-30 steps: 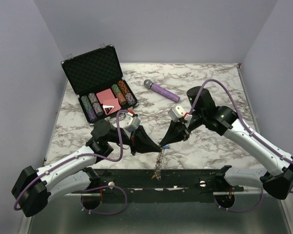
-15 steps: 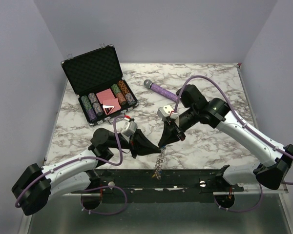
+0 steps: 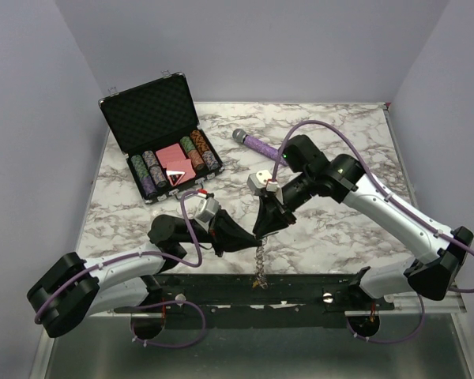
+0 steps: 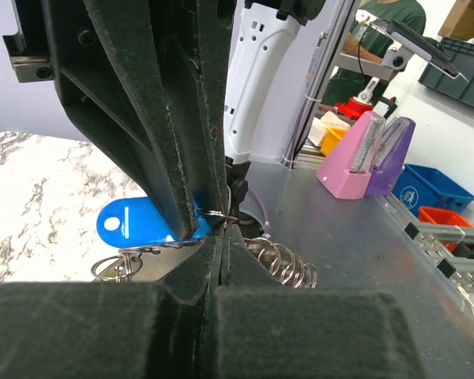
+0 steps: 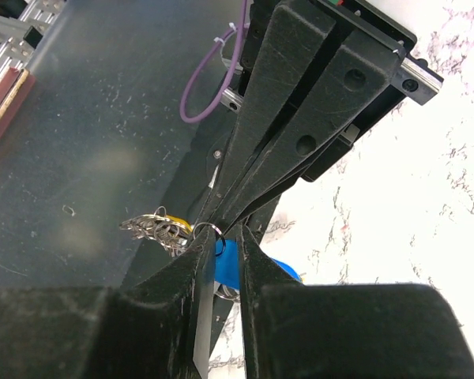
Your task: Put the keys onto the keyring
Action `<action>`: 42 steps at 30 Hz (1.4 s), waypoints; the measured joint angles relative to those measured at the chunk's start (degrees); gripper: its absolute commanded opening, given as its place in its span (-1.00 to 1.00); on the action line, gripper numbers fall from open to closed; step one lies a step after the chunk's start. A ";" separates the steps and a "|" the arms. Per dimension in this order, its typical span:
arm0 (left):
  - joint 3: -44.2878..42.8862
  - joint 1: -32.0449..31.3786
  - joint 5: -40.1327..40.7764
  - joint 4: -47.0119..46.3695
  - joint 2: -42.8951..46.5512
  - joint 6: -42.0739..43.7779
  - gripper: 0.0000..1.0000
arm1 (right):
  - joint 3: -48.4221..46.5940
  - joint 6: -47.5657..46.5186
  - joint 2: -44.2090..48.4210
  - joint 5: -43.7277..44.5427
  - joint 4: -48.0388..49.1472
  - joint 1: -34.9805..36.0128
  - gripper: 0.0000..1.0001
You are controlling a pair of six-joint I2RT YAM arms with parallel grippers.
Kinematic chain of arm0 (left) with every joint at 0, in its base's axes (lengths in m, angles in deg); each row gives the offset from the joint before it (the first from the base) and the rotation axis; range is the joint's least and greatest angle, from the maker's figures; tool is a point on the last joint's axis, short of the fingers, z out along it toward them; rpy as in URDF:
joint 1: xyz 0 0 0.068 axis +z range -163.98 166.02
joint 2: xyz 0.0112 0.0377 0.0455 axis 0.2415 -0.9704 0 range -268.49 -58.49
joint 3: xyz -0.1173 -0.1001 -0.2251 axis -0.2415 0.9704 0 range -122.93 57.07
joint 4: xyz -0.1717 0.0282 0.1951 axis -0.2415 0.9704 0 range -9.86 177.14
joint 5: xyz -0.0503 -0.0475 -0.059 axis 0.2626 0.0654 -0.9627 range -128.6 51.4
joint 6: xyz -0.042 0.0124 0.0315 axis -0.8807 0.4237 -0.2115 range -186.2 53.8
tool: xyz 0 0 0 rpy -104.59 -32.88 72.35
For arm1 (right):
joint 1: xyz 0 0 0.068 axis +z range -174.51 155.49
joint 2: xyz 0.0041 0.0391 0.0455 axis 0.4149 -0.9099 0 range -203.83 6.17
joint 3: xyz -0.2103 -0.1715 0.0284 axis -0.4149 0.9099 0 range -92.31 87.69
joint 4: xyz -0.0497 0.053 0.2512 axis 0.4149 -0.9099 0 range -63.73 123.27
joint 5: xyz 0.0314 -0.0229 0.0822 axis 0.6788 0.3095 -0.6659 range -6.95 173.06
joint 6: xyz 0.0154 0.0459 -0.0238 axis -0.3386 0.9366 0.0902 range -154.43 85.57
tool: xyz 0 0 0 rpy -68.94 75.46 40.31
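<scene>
Marble-patterned bench (image 3: 340,134), from above: the left gripper (image 3: 251,236) and right gripper (image 3: 261,229) meet tip to tip over its near edge, and the silvery toothed keyring (image 3: 259,264) dangles below them.

Left wrist: the left gripper's (image 4: 220,237) jaws are pressed tight on a small wire loop (image 4: 216,214), with a blue plastic key cap (image 4: 126,223) just beside it and the coiled keyring (image 4: 288,268) beneath.

Right wrist: the right gripper's (image 5: 225,253) jaws stand slightly apart around the small wire loop (image 5: 208,231); whether they grip it, I cannot tell.

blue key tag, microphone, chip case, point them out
blue plastic key tag (image 4: 128,222), left wrist view, flat face
purple glittery microphone (image 3: 262,146), top view, handle
black poker chip case (image 3: 152,110), top view, open lid
</scene>
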 measured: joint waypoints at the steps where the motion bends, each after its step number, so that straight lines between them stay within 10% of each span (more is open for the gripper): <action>1: 0.13 0.02 0.09 -0.46 -0.26 -0.22 -1.00 | -0.20 0.02 -0.22 0.17 -0.26 0.00 -0.47; 42: 2.95 -0.79 4.35 -6.03 -1.36 -6.54 -1.00 | -6.05 1.86 -3.50 4.66 -5.07 0.31 -0.10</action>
